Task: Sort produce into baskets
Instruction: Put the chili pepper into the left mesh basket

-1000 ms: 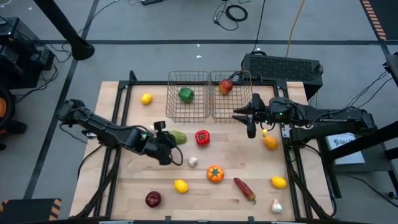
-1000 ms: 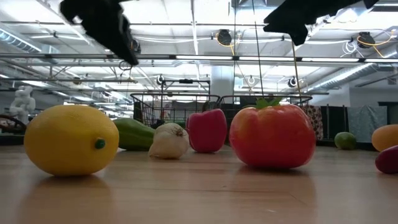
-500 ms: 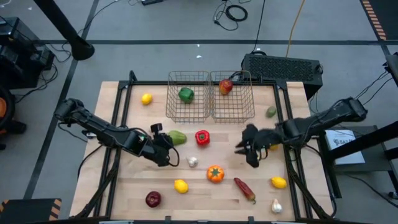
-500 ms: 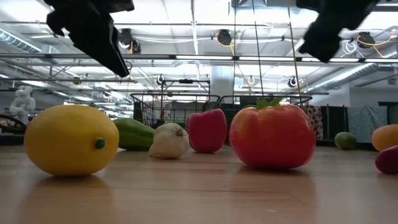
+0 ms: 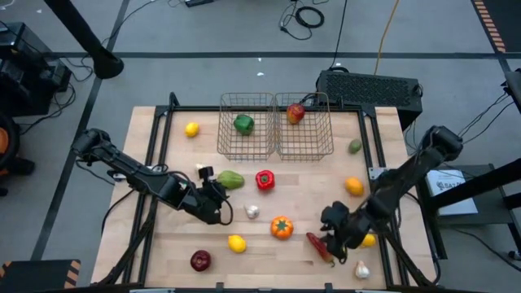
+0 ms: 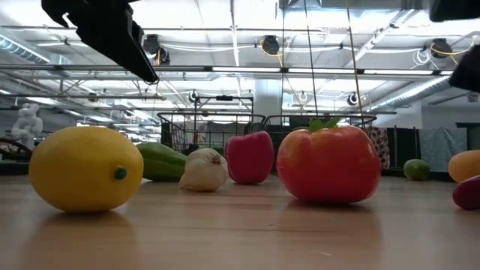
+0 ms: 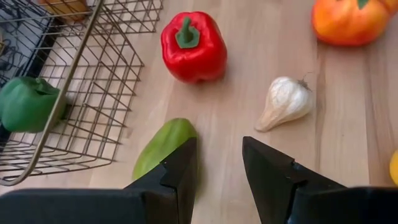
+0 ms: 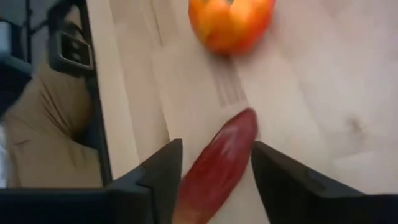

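The step in hand reads as a fresh pick: the right end effector (image 5: 332,236) hangs low over the red chilli (image 5: 320,247) near the tabletop's (image 5: 309,183) 5 o'clock corner, fingers spread with the chilli lying between them in the right wrist view, not yet pinched. The next move probably calls for a short descent, a squeeze across the chilli's narrow body, then a lift toward the baskets at 12 o'clock. The chilli is long, glossy and tapered, so it could roll or slip if caught off-centre.

The left end effector (image 7: 219,163) hovers at about 8 o'clock, fingers apart and empty, just beside the pale green pepper (image 7: 163,145), with the garlic bulb (image 7: 285,102) and the red bell pepper (image 7: 193,46) a little beyond.

The left basket (image 5: 244,145) holds a dark green pepper (image 5: 243,124); the right basket (image 5: 308,143) holds a red apple (image 5: 295,112). Both are thin wire mesh, touching side by side. Loose produce lies scattered over the tabletop: an orange-red tomato (image 5: 282,227) near the centre, lemons (image 5: 236,242), and a dark red apple (image 5: 200,260) at 7 o'clock.
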